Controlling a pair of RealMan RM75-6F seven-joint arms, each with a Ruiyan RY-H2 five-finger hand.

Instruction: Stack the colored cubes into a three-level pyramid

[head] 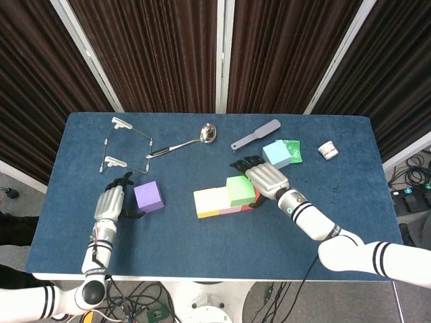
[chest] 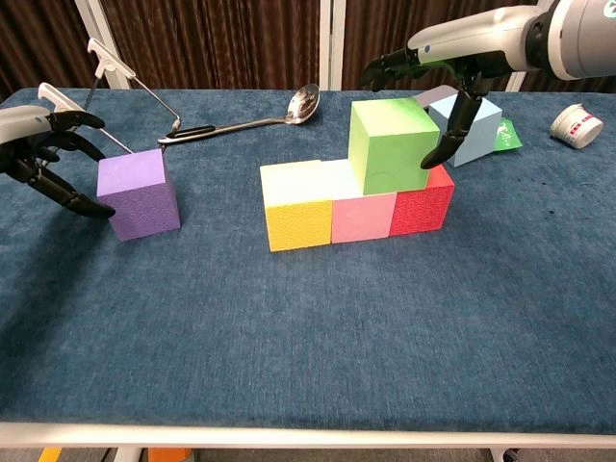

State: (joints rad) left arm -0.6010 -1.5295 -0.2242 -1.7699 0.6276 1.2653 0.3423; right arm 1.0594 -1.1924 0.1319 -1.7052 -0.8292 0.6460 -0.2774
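my right hand (chest: 452, 58) arches released fingers over the green cube (chest: 390, 144); my left hand (chest: 38, 144) spreads released fingers beside the purple cube (chest: 140, 192).

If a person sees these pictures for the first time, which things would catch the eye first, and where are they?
Probably the half-built pyramid mid-table: a yellow cube, pink cube and red cube in a row, with a green cube on top. The right hand arches open over the green cube. On the left, the left hand sits open beside a lone purple cube.
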